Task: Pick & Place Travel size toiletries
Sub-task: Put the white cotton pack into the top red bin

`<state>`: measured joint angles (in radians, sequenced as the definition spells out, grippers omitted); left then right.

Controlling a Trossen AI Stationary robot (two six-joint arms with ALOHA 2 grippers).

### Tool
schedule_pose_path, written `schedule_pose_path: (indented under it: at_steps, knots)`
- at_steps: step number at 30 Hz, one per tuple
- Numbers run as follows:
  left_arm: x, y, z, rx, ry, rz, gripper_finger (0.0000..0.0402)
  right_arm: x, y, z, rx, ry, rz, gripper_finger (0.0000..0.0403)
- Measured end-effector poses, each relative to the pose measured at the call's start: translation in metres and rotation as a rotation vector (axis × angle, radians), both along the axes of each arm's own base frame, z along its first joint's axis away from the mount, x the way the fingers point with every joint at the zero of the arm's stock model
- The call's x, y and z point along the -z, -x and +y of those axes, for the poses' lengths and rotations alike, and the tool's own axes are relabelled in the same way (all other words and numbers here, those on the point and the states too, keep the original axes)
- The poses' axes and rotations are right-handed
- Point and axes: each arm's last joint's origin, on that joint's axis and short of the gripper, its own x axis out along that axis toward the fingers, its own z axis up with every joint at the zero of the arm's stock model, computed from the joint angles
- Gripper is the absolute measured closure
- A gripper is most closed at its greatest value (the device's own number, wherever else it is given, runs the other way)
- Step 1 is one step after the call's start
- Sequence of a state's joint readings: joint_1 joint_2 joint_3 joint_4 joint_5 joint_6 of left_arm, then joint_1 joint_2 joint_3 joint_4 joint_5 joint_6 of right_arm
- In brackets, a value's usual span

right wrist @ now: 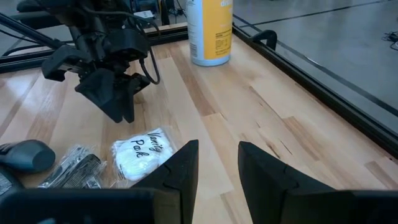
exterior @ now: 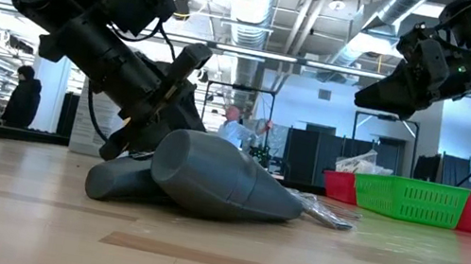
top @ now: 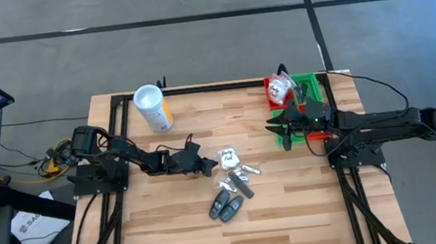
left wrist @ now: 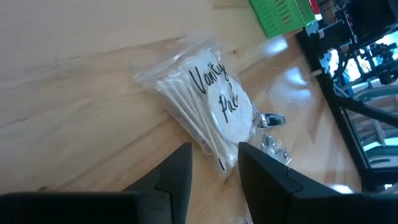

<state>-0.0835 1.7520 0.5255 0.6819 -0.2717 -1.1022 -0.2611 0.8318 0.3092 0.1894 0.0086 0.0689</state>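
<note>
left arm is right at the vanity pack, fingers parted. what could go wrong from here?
1. The left gripper is open just short of the vanity pack; its loose clear wrap may slide on the wood or be pinched only by the film.
2. Foil sachets and dark tubes lie close beside it, so a push could scatter them.
3. The right gripper hangs open by the green bin, facing the same pile; both arms could crowd there.

White packet (left wrist: 208,102), black script; green bin (top: 309,88).
</note>
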Motion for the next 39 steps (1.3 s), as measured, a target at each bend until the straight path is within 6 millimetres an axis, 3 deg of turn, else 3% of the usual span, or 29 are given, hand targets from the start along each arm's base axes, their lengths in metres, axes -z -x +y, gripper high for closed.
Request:
schedule_pose_path:
  at_steps: [12, 24, 39]
  knots:
    - [0.008, -0.021, 0.001, 0.012, -0.003, 0.008, 0.0279, -0.001, -0.002, 0.004, -0.026, 0.003, -0.013, 0.0298]
    - [0.005, -0.018, -0.005, 0.091, 0.032, 0.036, 0.0279, -0.002, -0.003, 0.01, -0.063, 0.02, -0.017, 0.0298]
    - [0.009, -0.015, -0.001, 0.033, 0.095, 0.077, 0.0279, -0.003, -0.003, 0.01, -0.063, 0.021, -0.023, 0.0298]
